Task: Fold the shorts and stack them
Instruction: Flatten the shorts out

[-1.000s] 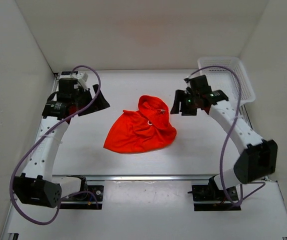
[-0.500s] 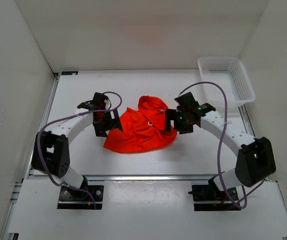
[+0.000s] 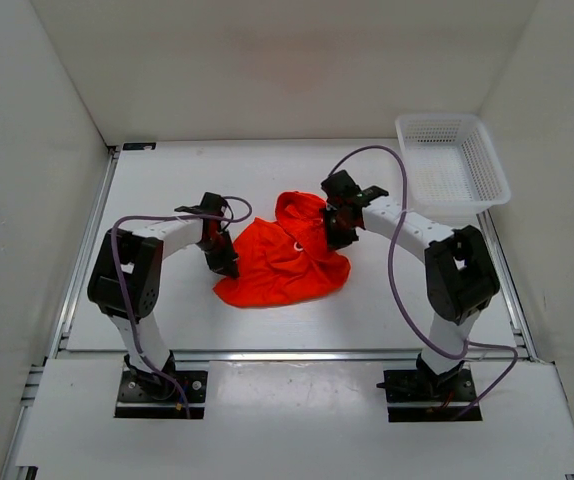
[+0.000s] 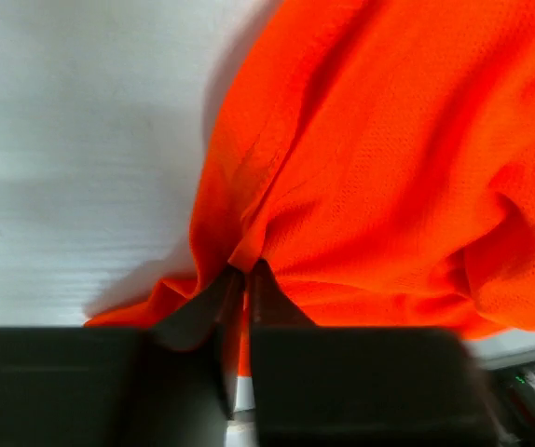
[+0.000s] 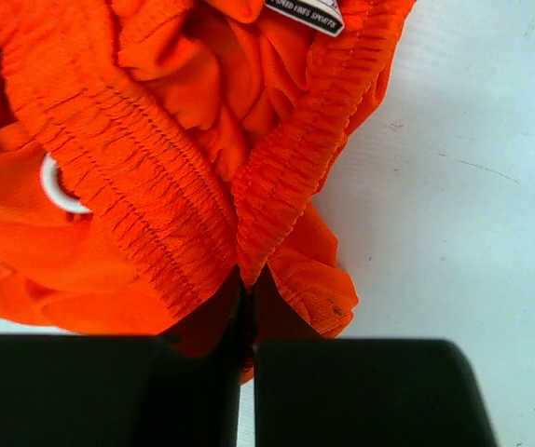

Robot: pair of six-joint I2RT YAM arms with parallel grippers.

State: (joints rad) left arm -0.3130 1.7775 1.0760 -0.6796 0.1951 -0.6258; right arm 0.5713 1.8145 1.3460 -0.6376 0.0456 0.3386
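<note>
The orange-red shorts (image 3: pixel 285 262) lie crumpled in a heap on the white table, mid-view from above. My left gripper (image 3: pixel 225 262) is shut on a fold at the heap's left edge; in the left wrist view the shorts' fabric (image 4: pixel 379 168) pinches between the dark fingertips (image 4: pixel 219 293). My right gripper (image 3: pixel 333 232) is shut on the gathered elastic waistband (image 5: pixel 277 186) at the heap's upper right. A white drawstring loop (image 5: pixel 55 186) and a black-and-white label (image 5: pixel 305 13) show beside the waistband.
A white mesh basket (image 3: pixel 453 160) stands at the back right corner of the table. White walls close in the table on three sides. Purple cables loop over both arms.
Both arms came down from above to the shorts. Both grippers closed on the fabric, the left on the left edge and the right on the waistband.
</note>
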